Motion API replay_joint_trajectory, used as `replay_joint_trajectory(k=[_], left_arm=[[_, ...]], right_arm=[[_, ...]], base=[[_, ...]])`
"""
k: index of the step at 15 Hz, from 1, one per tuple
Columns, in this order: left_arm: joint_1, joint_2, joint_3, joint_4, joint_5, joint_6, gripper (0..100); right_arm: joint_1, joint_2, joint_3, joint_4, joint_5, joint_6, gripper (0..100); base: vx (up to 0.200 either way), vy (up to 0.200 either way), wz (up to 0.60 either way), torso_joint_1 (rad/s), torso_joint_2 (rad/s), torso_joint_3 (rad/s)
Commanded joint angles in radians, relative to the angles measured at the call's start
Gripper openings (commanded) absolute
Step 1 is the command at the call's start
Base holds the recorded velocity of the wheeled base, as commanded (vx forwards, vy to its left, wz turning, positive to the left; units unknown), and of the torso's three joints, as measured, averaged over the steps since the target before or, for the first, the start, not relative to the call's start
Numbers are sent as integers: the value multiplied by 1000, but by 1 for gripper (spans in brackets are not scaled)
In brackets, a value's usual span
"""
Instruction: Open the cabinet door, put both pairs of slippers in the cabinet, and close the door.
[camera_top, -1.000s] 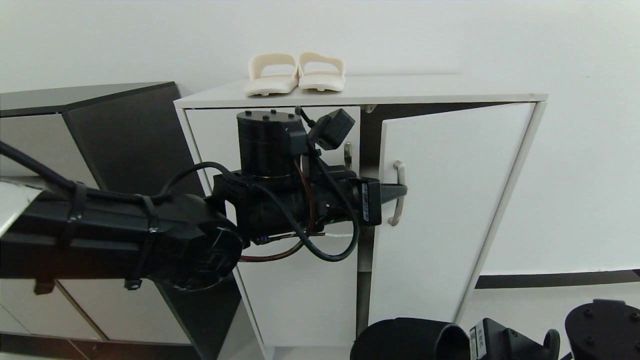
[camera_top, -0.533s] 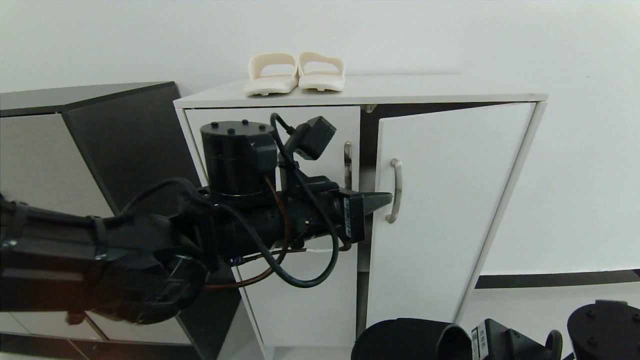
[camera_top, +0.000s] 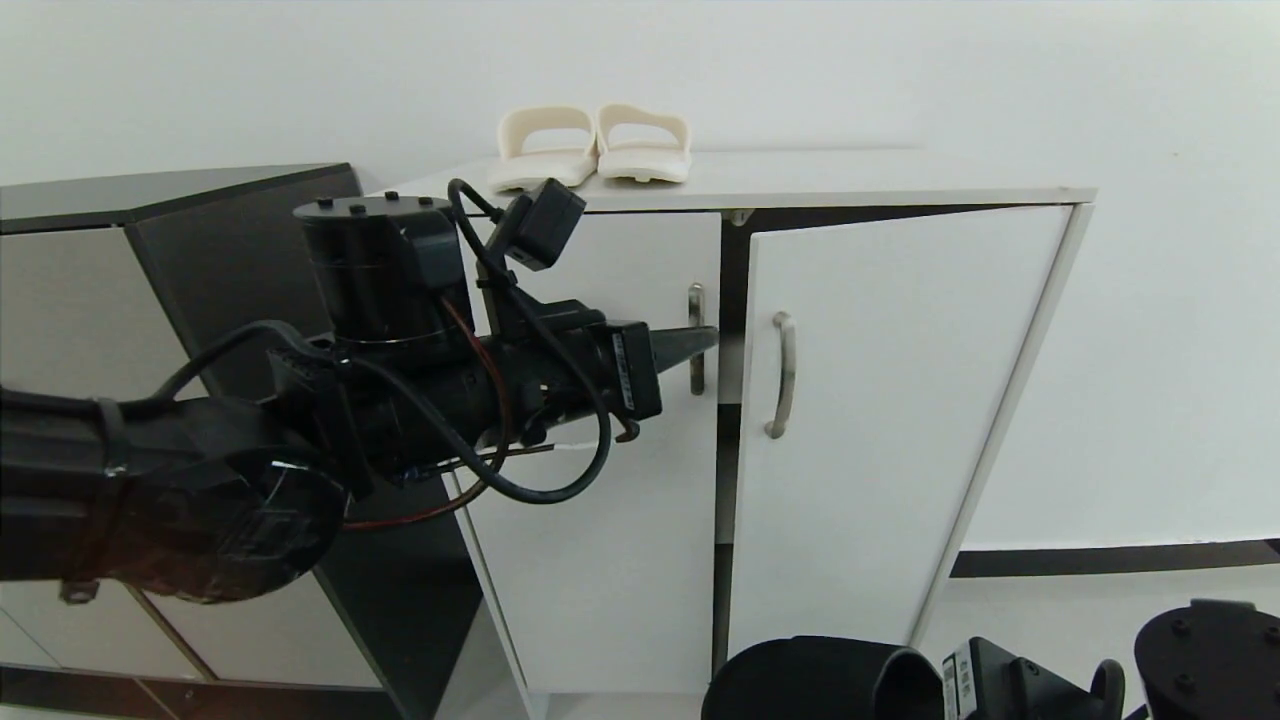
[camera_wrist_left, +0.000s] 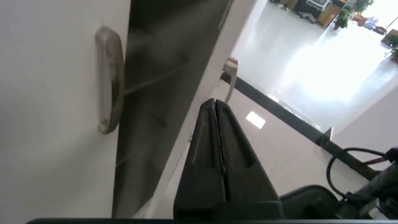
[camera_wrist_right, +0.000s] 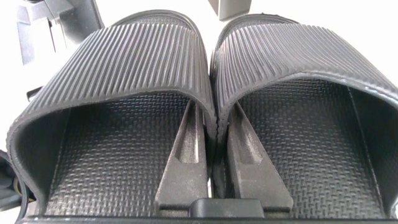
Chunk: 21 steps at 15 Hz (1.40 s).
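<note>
Black arm, cables, tapered left end effector

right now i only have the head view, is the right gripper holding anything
Observer: Yes. The right gripper is shut on the black slippers, one finger inside each, pinching their adjoining walls.
Operator: left one open or shut
Observer: The left gripper is shut, with nothing between its fingers.
Operator: is it touching the left door handle
Observer: No. In the left wrist view the left door handle stands apart from the gripper's tip.
</note>
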Motion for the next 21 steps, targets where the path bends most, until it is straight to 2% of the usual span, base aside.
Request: replay_joint_trajectory(k=[1, 3, 11, 18, 20, 21], left_arm=[[5, 62, -70, 6, 1, -1, 0], [5, 120, -145, 9, 2, -1, 0], [-35, 172, -245, 12, 2, -1, 0], [-30, 183, -251, 12, 2, -1, 0], [-35, 186, -243, 10, 2, 2, 0], [-82, 166, -208, 10, 7, 12, 0]], right_arm=[[1, -1, 0, -1, 1, 0, 0], [1, -1, 1, 1, 1, 0, 0], [4, 3, 0, 4, -1, 0, 0], [27, 8, 1, 6, -1, 3, 0], [47, 7, 3, 22, -1, 6, 0], [67, 2, 1, 41, -1, 10, 0]], base=[[0, 0, 0, 0, 0, 0], [0, 0, 0, 0, 0, 0], [0, 0, 0, 0, 0, 0], [0, 0, 0, 0, 0, 0], [-200, 0, 0, 0, 0, 2], [-200, 0, 0, 7, 2, -2]])
